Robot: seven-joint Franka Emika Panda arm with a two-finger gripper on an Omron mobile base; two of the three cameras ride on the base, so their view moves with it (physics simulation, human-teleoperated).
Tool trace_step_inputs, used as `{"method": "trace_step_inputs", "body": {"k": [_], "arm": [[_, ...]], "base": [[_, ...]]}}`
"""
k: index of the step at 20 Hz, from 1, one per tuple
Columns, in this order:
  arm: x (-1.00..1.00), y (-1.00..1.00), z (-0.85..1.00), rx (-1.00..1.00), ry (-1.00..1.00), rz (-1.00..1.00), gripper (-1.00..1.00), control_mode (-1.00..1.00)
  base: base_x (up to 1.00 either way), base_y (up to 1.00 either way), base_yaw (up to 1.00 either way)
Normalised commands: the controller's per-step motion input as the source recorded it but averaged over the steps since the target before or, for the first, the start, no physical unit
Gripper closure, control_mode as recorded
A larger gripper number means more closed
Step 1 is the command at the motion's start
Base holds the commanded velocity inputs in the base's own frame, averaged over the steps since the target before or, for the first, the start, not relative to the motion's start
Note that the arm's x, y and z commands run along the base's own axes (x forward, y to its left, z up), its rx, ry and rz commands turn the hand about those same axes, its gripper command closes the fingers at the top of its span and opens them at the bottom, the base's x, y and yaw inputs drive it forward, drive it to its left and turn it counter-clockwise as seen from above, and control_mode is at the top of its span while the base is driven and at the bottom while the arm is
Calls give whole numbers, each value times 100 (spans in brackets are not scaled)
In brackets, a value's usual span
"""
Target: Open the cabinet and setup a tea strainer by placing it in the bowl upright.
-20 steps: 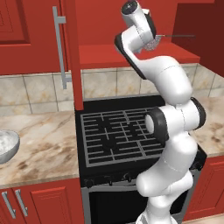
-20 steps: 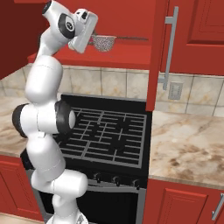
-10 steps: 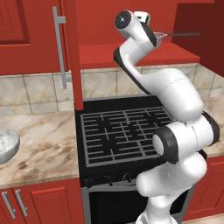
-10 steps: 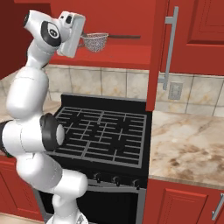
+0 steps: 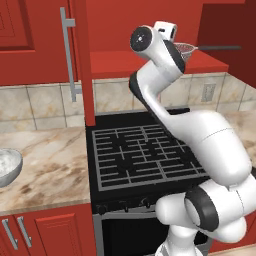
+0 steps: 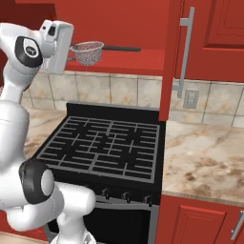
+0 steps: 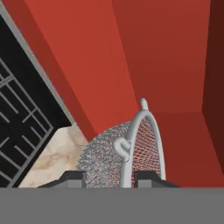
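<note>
The fingers [image 7: 107,177] are gripping the tea strainer [image 6: 86,51] at its rim, holding it above the open cabinet's [image 6: 143,59] shelf. The bowl [image 5: 7,167] is sitting on the bench [image 5: 47,172], nothing visible in it.

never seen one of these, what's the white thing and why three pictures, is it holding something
The white thing is a robot arm in a simulated kitchen. Two pictures come from cameras on its base, behind it to the left and right; the third looks along its hand. Its gripper has closed its fingers on a tea strainer, a silver mesh basket with a dark handle, held up at the open red cabinet. Below is a black stove. A grey bowl sits on the marble counter.
</note>
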Motion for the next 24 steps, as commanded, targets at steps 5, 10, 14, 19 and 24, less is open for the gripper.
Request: {"method": "trace_step_inputs", "body": {"k": [5, 10, 14, 19, 24], "arm": [[-100, 17, 48, 0, 1, -3, 100, -100], [-100, 11, 10, 7, 16, -1, 100, -100], [-100, 0, -6, 16, 18, 0, 100, -100], [-100, 0, -29, 10, 2, 0, 100, -100], [-100, 0, -44, 0, -12, 0, 100, -100]], "base": [[0, 0, 0], [0, 0, 0], [0, 0, 0], [0, 0, 0], [0, 0, 0]]}}
